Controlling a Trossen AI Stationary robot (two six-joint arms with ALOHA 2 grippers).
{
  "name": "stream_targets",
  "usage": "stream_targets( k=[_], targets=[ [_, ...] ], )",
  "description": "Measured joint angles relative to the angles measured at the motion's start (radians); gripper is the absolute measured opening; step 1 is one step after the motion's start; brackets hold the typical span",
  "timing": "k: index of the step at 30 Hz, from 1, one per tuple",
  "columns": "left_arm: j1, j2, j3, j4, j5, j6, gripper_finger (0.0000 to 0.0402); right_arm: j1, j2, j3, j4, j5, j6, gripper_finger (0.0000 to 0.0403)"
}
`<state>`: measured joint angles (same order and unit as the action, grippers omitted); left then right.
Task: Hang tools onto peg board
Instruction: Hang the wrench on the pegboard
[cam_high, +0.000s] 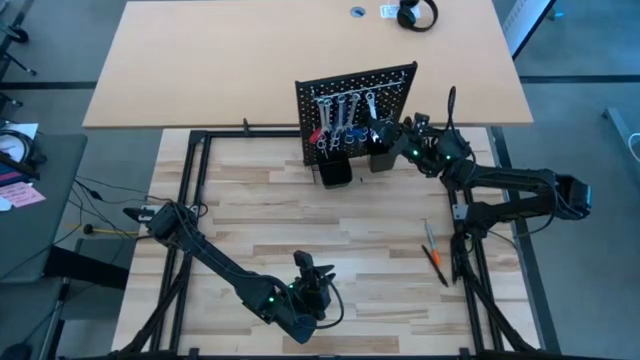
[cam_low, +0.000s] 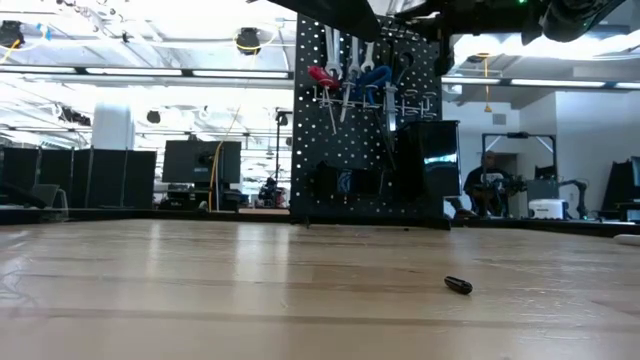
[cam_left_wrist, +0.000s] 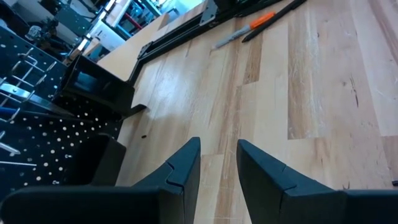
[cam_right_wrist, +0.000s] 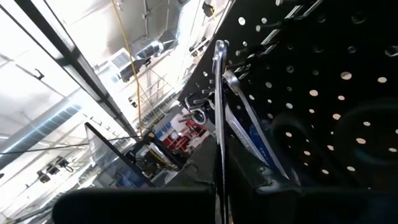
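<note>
Hidden or unclear first. In the low view both arms are cut off by the upper edge; only dark undersides show at upper centre and upper right. In the right wrist view the claw's own tips are a dark mass along the lower edge, and the lower end of the silver wrench (cam_right_wrist: 219, 124) disappears into it.

The right gripper (cam_high: 385, 133), at upper centre-right of the high view, is up against the right part of the peg board (cam_high: 400, 78). Its jaws are pinched almost together on the silver wrench, a thin bright bar that runs up the middle of the right wrist view across the board's holes. Whether the wrench head sits on a hook is not discernible.

The peg board stands upright at upper centre of the high view. Wrenches, a red-handled tool (cam_low: 322, 76) and blue-handled tools (cam_low: 372, 82) hang on it, with a black cup (cam_high: 335, 171) at its foot (the second cup is behind the right gripper).

An orange-and-silver tool (cam_high: 437, 264) and a slim black tool (cam_high: 429, 236) lie on the table (cam_high: 250, 220) at lower right, well apart from the board.

The left gripper (cam_high: 318, 285) waits at lower centre, jaws parted by a narrow gap, nothing between them.
</note>
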<state>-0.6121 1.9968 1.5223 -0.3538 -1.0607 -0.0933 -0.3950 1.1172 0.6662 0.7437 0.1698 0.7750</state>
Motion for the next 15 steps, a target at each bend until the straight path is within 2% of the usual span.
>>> stream_targets(
  k=[15],
  targets=[
    [0.000, 0.000, 0.000, 0.001, 0.008, -0.004, 0.0098, -0.010, -0.001, 0.002, -0.068, 0.046, 0.015, 0.0022]
  ],
)
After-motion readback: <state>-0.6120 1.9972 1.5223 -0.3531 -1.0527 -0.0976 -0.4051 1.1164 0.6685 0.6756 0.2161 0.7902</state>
